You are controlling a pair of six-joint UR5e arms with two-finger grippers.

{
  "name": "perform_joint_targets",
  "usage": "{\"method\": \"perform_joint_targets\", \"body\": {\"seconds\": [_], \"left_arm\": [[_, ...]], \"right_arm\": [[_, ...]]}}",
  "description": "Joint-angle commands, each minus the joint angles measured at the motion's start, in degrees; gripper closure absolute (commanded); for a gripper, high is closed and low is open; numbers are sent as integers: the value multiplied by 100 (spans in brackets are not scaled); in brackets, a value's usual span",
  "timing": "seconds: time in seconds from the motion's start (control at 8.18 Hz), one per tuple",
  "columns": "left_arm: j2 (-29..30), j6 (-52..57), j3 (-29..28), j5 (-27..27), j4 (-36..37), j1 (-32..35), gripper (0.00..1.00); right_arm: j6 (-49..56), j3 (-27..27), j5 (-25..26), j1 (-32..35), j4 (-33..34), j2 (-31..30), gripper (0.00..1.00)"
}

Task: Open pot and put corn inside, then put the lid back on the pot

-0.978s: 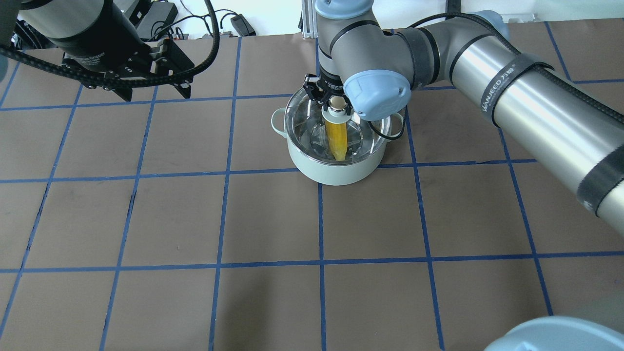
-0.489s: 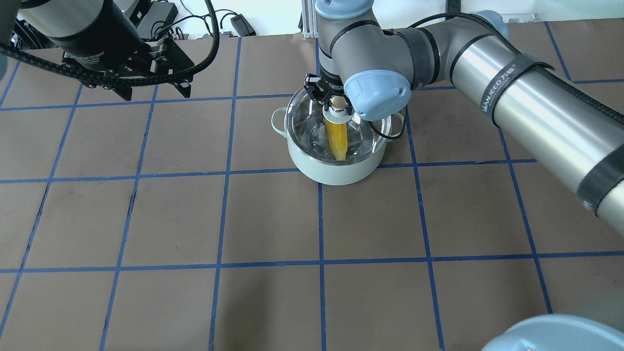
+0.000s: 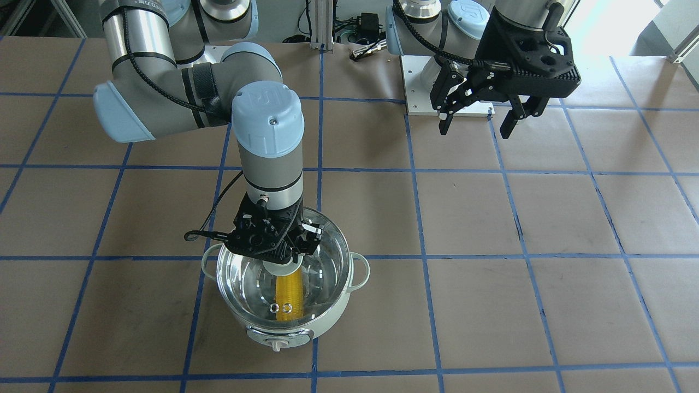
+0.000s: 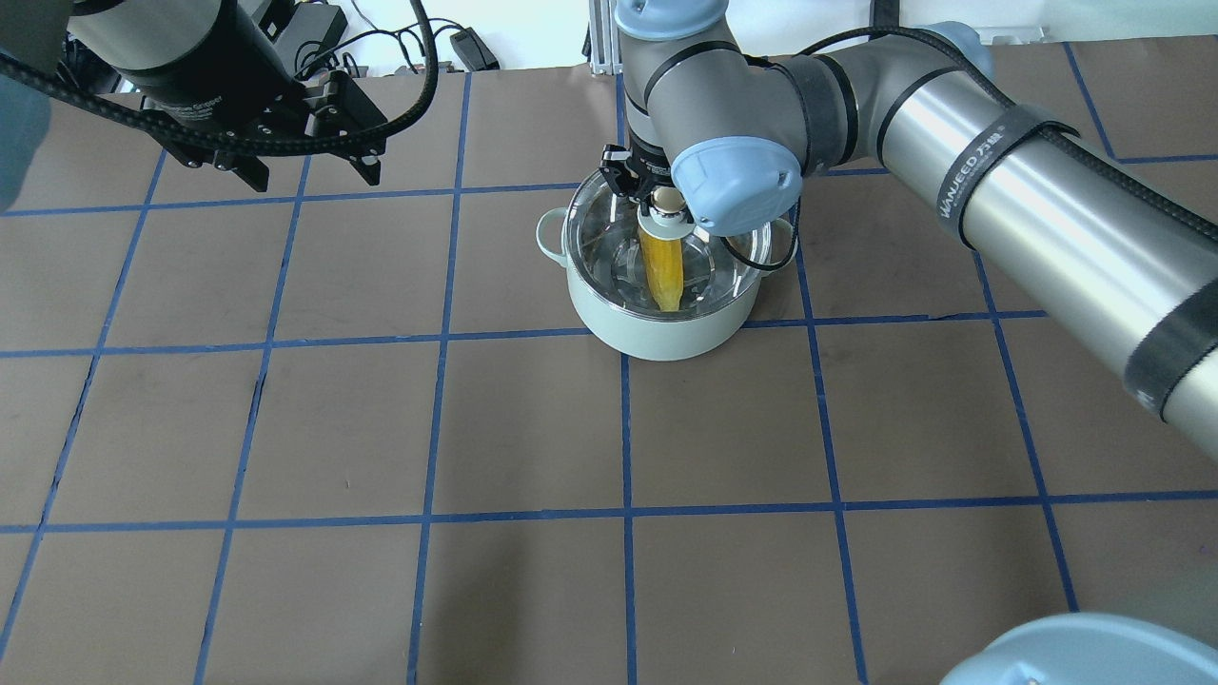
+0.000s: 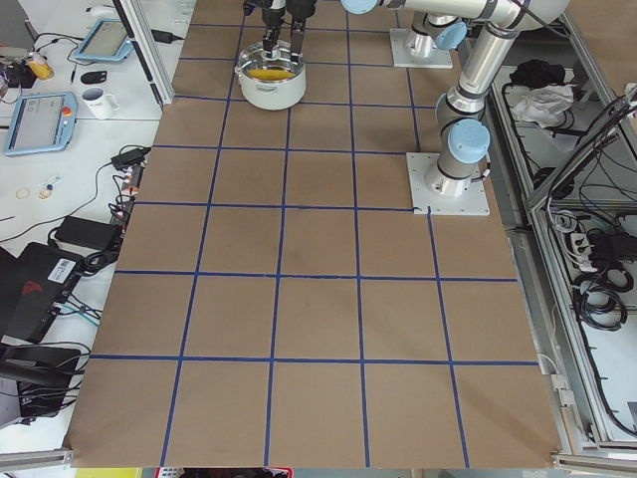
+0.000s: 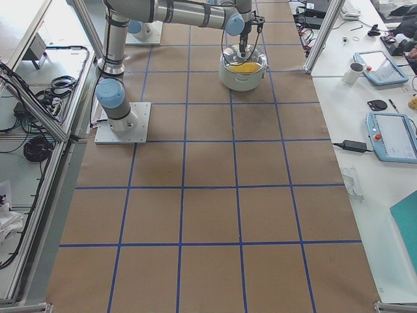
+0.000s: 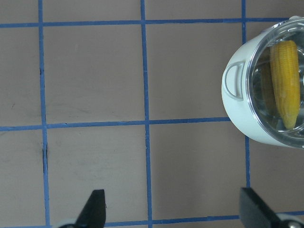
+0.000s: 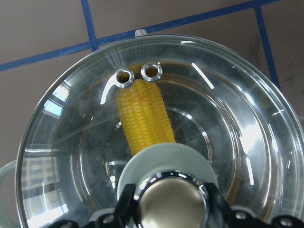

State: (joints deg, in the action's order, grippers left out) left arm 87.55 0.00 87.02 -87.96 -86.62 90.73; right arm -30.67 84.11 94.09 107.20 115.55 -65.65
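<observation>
The pale mint pot (image 4: 657, 333) stands at the table's far middle and also shows in the front view (image 3: 322, 322). The yellow corn (image 4: 661, 276) lies inside it, seen through the glass (image 8: 145, 118). The clear lid (image 4: 599, 228) covers the pot's mouth, level with the rim; I cannot tell whether it rests fully. My right gripper (image 4: 666, 195) is shut on the lid's beige knob (image 8: 168, 202), straight above the pot (image 3: 281, 262). My left gripper (image 4: 309, 176) is open and empty, high over the far left (image 3: 475, 123), apart from the pot (image 7: 237, 114).
The brown table top (image 4: 533, 428) carries a blue tape grid. A cable loop (image 4: 761, 257) from the right wrist hangs beside the pot's right handle. Cables and a power brick (image 4: 466, 43) lie past the far edge.
The right gripper has barely moved the lid, so it still sits centred over the pot's mouth. The left gripper has drifted a little right and away.
</observation>
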Motion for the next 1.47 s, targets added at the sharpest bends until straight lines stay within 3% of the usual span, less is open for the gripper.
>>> {"method": "perform_joint_targets", "body": {"seconds": [0.0, 0.24, 0.49, 0.73, 0.86, 0.98, 1.22, 1.35], "left_arm": [[7, 18, 0, -11, 5, -3, 0], [7, 18, -9, -2, 5, -3, 0], [-1, 18, -9, -11, 5, -3, 0], [-2, 18, 0, -20, -13, 6, 0], [-2, 18, 8, -20, -30, 6, 0], [-2, 18, 0, -20, -13, 6, 0], [7, 18, 52, -20, 4, 6, 0], [7, 35, 70, -20, -4, -3, 0]], "right_arm": [[34, 1, -40, -6, -6, -323, 0], [87, -8, -58, -23, -486, -1051, 0], [463, 1, -40, -111, -1801, -1974, 0], [632, -8, -49, -155, -2752, -2267, 0], [693, -17, -275, -269, -2835, -2451, 0], [1390, -17, -765, -661, -2862, -2496, 0], [2719, 0, -665, -1811, -3029, -2636, 0], [2820, 1, -673, -1886, -3160, -2654, 0]]}}
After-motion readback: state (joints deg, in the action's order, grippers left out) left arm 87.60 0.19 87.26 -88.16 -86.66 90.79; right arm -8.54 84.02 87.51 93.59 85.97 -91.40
